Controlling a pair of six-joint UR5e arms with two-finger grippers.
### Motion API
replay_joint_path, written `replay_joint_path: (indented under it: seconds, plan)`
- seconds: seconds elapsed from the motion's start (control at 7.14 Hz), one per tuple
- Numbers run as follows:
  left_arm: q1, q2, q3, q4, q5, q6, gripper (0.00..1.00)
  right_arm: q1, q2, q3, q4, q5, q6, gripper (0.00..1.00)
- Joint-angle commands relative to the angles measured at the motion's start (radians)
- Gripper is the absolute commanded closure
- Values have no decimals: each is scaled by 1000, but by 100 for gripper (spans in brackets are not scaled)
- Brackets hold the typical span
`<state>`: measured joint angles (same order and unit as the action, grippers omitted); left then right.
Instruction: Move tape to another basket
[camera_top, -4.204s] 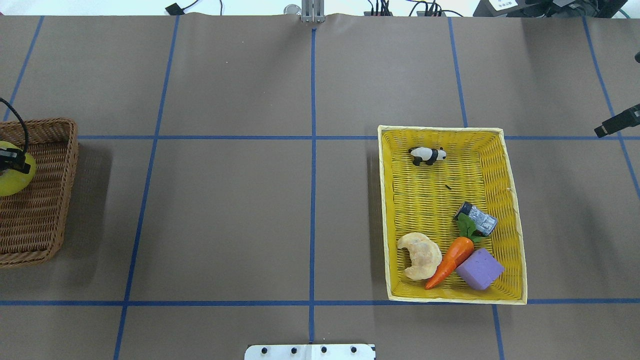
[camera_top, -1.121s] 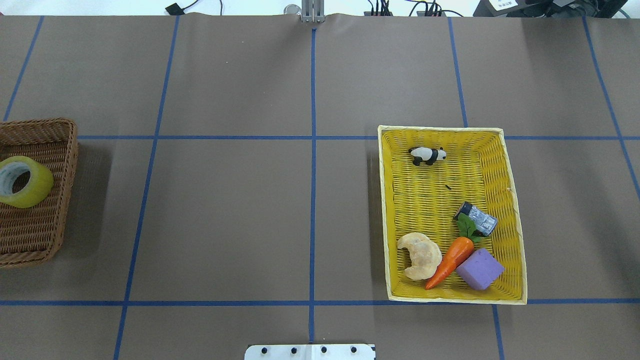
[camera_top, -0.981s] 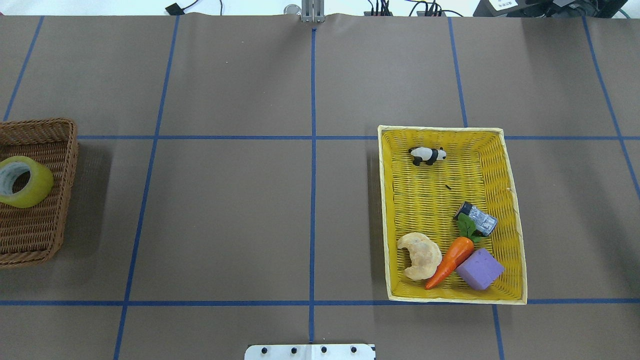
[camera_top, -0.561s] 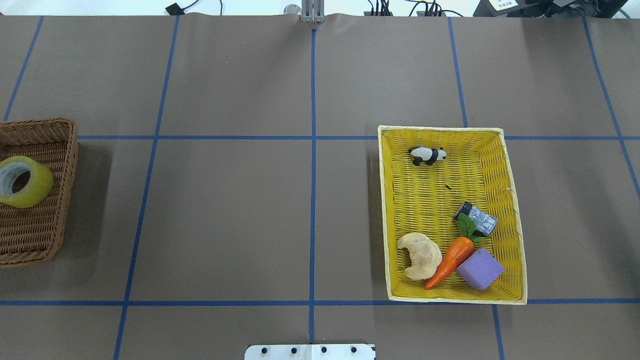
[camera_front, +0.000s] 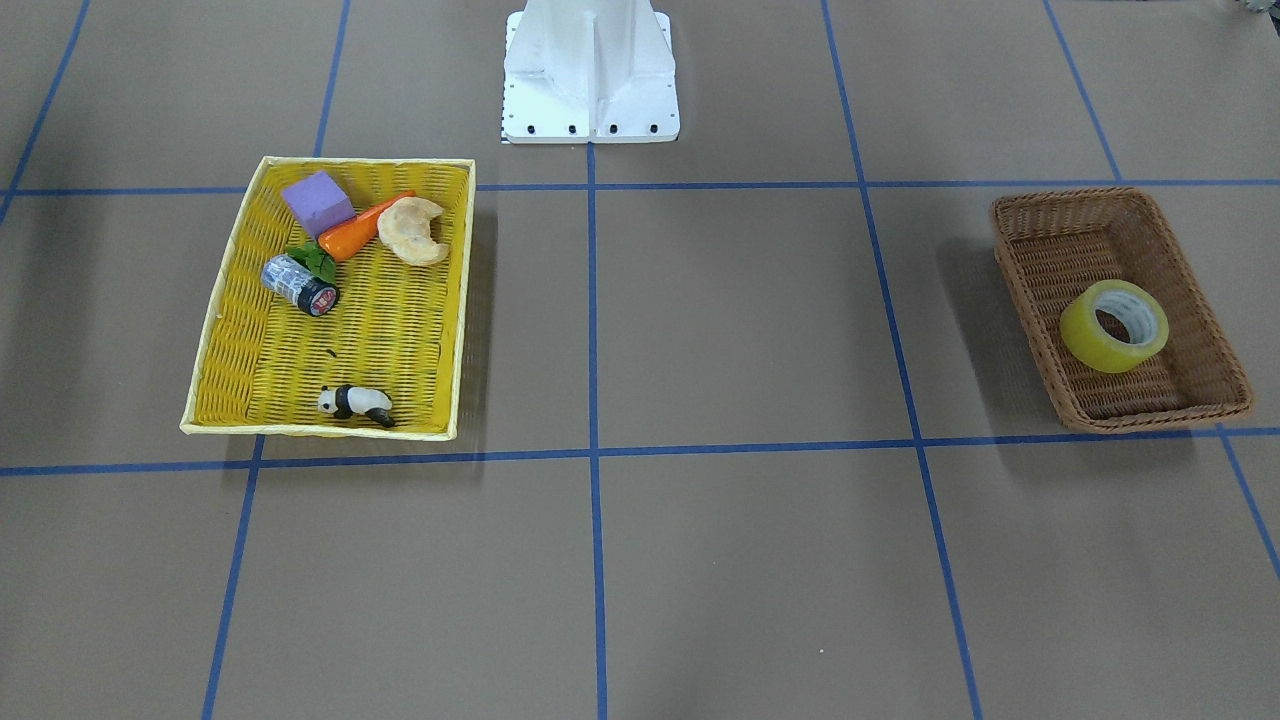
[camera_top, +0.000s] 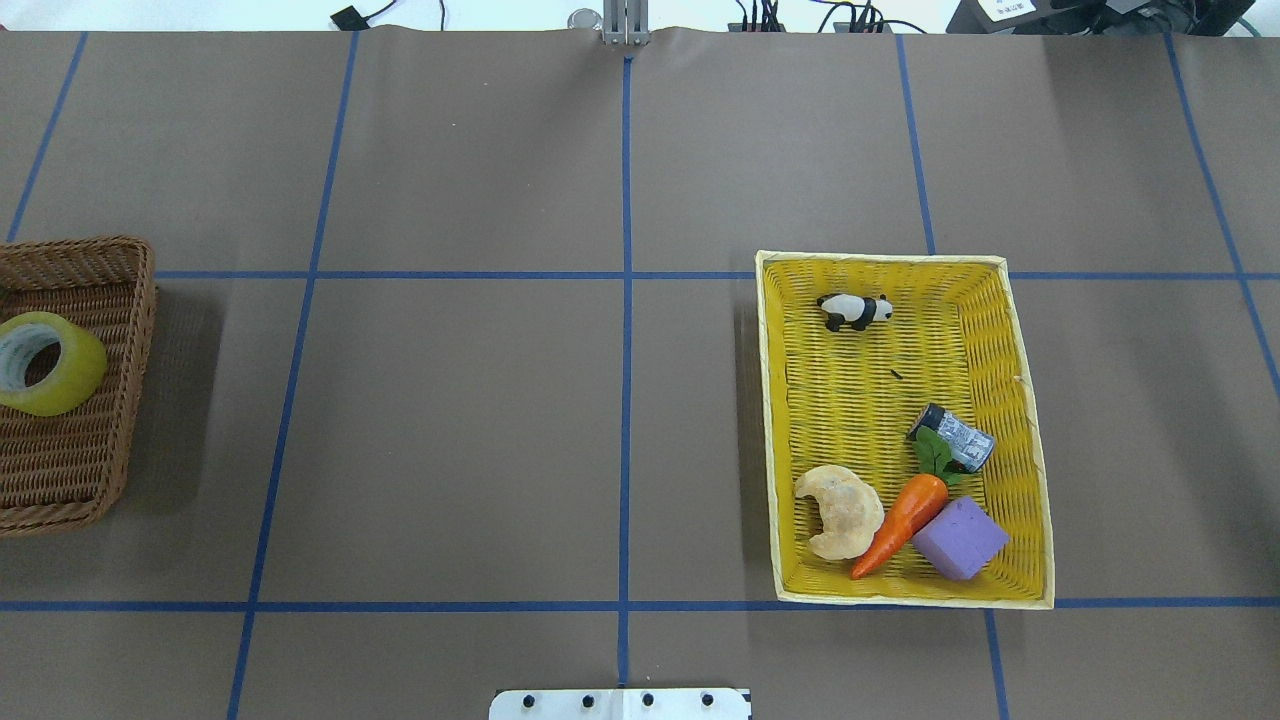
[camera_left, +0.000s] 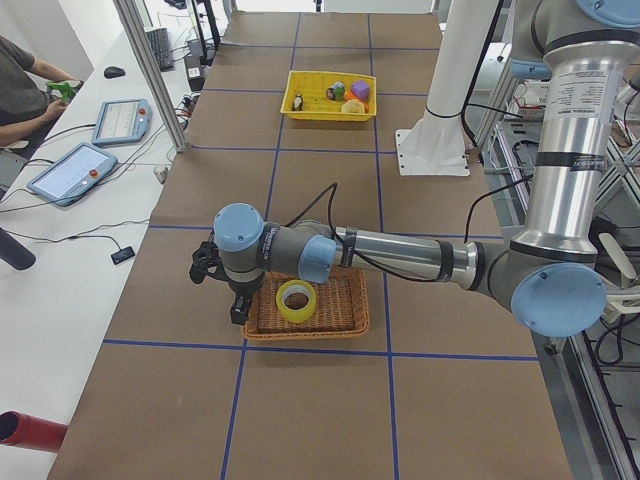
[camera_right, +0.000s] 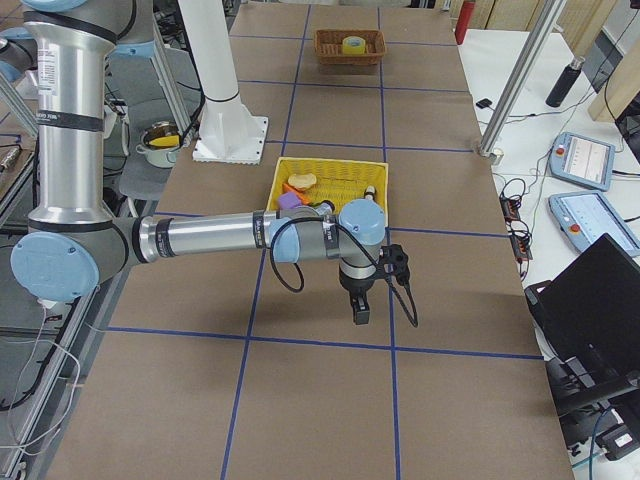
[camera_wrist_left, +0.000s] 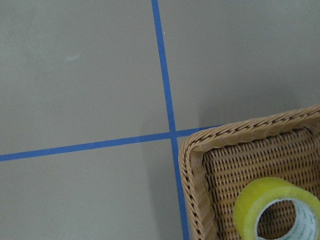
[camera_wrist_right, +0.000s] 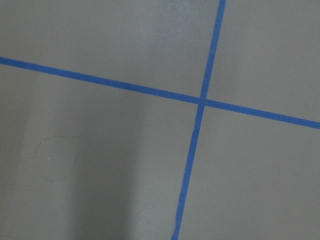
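The yellow-green tape roll (camera_front: 1080, 336) lies in the brown wicker basket (camera_front: 1040, 200), clear of the side walls. It also shows in the overhead view (camera_top: 82, 378) in the basket (camera_top: 100, 246), and in the left wrist view (camera_wrist_left: 265, 199). My left gripper (camera_left: 238, 311) hangs just outside the basket's (camera_left: 300, 329) end, apart from the tape (camera_left: 284, 303). My right gripper (camera_right: 361, 314) hangs over bare table beside the yellow tray. Neither shows its fingers clearly, so I cannot tell whether they are open or shut.
A yellow woven tray (camera_top: 880, 257) holds a panda figure (camera_top: 855, 311), a grey cylinder (camera_top: 955, 437), a carrot (camera_top: 900, 520), a croissant (camera_top: 842, 510) and a purple block (camera_top: 960, 540). The robot's white base (camera_front: 590, 70) stands at the table's near edge.
About four seconds ago my left gripper was on the tape in the basket and my right gripper showed at the right edge. Both have left the overhead view. The tape has shifted a little in the basket since.
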<state>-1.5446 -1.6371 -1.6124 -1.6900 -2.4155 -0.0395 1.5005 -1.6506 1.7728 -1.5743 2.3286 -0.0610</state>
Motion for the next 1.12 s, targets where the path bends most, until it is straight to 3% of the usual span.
replay_joint_path:
  seconds: [0.0, 0.42, 0.98]
  plan:
    - [0, 16, -21, -7, 7, 4, 2, 19, -11, -7, -3, 60, 0, 0]
    - [0, 36, -49, -7, 18, 3, 2, 32, -15, -33, 10, 2, 6, 0]
    - [1, 25, -43, -7, 32, 0, 2, 30, -15, -44, 7, 9, 7, 0]
